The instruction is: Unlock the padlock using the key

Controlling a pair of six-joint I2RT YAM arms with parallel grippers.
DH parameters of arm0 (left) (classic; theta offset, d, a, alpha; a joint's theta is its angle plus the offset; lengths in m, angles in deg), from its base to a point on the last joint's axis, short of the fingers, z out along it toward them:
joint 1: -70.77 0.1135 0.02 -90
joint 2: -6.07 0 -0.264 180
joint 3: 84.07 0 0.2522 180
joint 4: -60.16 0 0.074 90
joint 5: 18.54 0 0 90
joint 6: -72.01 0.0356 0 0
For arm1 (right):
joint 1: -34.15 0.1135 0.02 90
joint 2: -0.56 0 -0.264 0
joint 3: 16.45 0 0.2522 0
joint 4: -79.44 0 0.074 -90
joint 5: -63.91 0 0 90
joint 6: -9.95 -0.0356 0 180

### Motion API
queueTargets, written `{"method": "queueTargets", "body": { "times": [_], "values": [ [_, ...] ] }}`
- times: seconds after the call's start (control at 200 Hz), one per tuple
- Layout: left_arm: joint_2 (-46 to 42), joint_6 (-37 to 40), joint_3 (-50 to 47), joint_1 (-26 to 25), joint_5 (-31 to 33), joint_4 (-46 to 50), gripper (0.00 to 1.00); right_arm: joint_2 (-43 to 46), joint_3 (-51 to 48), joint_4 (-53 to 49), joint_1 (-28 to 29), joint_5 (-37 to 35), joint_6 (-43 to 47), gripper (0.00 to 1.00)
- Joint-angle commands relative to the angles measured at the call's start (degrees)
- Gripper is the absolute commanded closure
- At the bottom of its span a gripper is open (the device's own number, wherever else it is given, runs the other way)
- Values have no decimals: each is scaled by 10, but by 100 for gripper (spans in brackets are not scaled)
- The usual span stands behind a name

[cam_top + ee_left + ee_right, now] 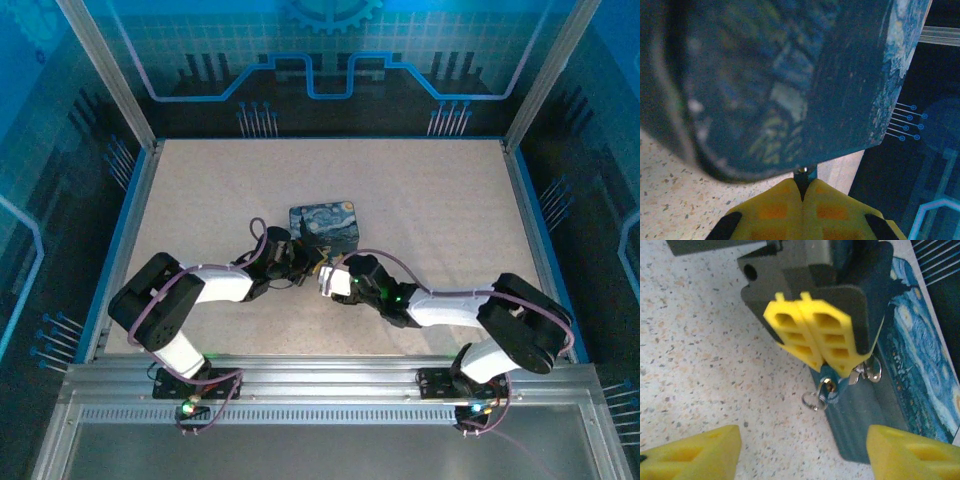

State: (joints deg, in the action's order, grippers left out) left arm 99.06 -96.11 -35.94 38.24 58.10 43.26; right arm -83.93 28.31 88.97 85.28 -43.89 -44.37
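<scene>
The left gripper [826, 359] is pinching its 2 yellow fingers together on the bluish padlock [829, 386], right against the side wall of the tin [920, 365]. A wire ring [812, 401] is dangling from the key. A silvery piece, probably the tin's latch, is sitting half hidden behind those fingertips. The right gripper [802, 452] is gaping wide, holding nothing, its fingers cut off at the frame's bottom edge.

The table [420, 200] is evenly lit, with a blue cast. From the left wrist, the tin [790, 90] looks dim and blurred, probably too close for focus.
</scene>
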Motion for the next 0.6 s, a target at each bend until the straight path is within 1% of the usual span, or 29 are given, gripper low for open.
{"method": "queueTargets", "body": {
  "times": [0.0, 0.17, 0.215, 0.325, 0.45, 0.595],
  "values": [
    [-18, -13, 17, -4, -17, -19, 95, -9, 28, 30, -13, 17, -10, 38],
    [-17, -15, 16, -4, -18, -24, 94, -17, 32, 32, -22, 18, -5, 46],
    [-16, -15, 16, -4, -18, -24, 94, -17, 34, 30, -22, 21, -6, 47],
    [-16, -15, 16, -4, -18, -27, 100, -19, 39, 19, -22, 27, -6, 51],
    [-16, -17, 17, -4, -19, -29, 100, -23, 43, 15, -22, 28, -3, 55],
    [-15, -17, 17, -4, -19, -28, 100, -33, 51, 12, -22, 23, -1, 62]
  ]
}}
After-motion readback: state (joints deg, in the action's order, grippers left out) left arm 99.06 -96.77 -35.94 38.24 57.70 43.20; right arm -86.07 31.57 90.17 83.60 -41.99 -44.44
